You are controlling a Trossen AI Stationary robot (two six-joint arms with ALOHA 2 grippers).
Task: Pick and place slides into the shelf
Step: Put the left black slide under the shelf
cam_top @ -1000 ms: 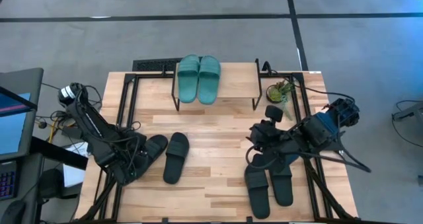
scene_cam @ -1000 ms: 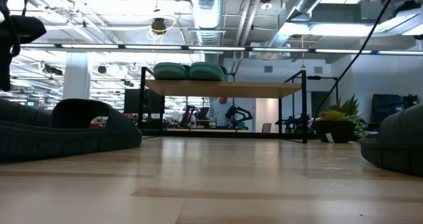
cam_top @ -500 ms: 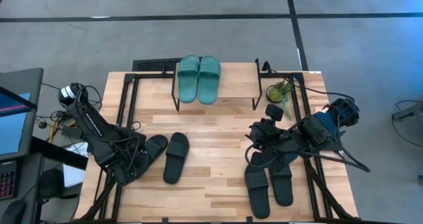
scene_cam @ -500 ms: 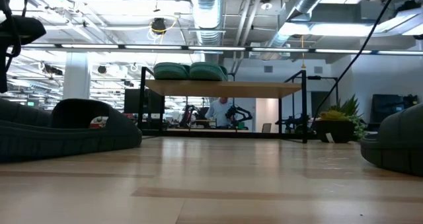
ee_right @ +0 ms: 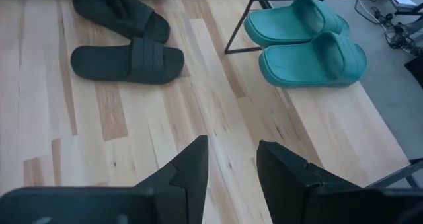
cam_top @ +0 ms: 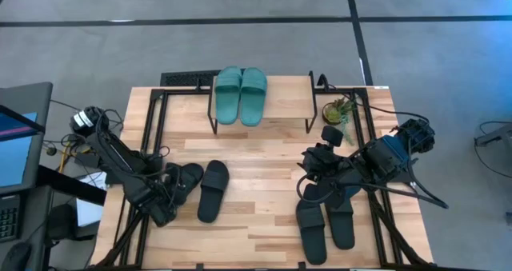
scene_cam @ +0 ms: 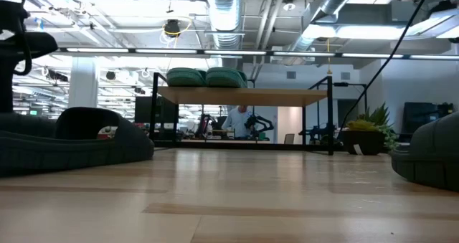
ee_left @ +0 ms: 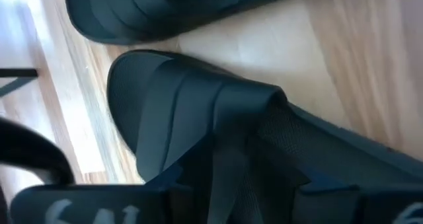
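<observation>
The left claw point(cam_top: 170, 193) is down over a black sandal point(cam_top: 184, 181) on the table point(cam_top: 256, 151); I cannot tell if it grips. The right claw point(ee_right: 231, 159) hangs apart. Green sandals point(cam_top: 241, 94) sit on the shelf point(cam_top: 284, 103).

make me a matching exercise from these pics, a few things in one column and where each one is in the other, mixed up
Things:
1. teal slides
2. small plant
3. left hand
4. right hand

Places:
A. over bare tabletop, above the right-side black slides
B. on the shelf's top board
C. down at the strap of a black slide on the table's left side
D. on the table by the shelf's right end

Pairs: 1-B, 2-D, 3-C, 4-A
</observation>
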